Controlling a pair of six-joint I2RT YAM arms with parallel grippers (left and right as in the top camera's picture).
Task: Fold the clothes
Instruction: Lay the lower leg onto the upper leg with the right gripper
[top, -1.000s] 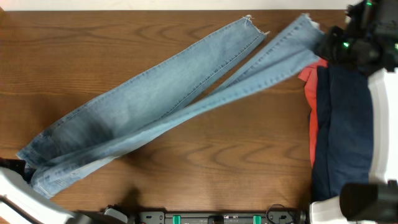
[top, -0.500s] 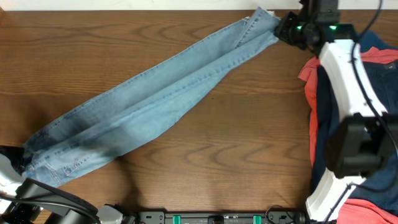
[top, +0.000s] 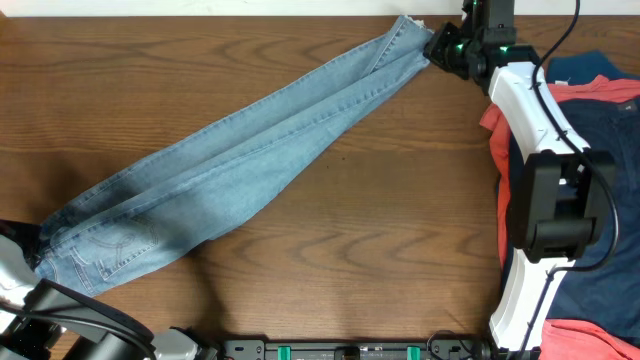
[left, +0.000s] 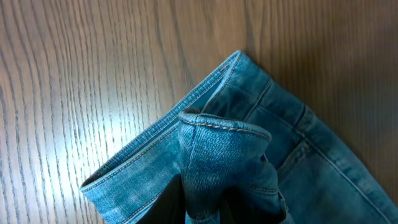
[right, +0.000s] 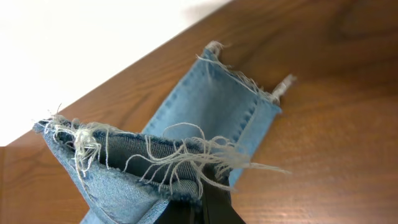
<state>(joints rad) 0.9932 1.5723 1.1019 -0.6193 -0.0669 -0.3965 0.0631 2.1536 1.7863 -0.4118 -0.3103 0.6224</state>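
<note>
Overhead: straight down, far off, whole bench (top: 400, 230). Left wrist: close, down onto waistband (left: 217, 127) of jeans (left: 311, 162), near left. Right wrist: close on frayed hem (right: 124, 140), far right edge. Jeans shared by all.

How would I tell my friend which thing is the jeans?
Look at the wooden table. A long strip lies slantwise across it, from lower left to upper right: the jeans. Unlike the navy garment and red garment piled at the right, they are pale blue denim with frayed hems.
</note>
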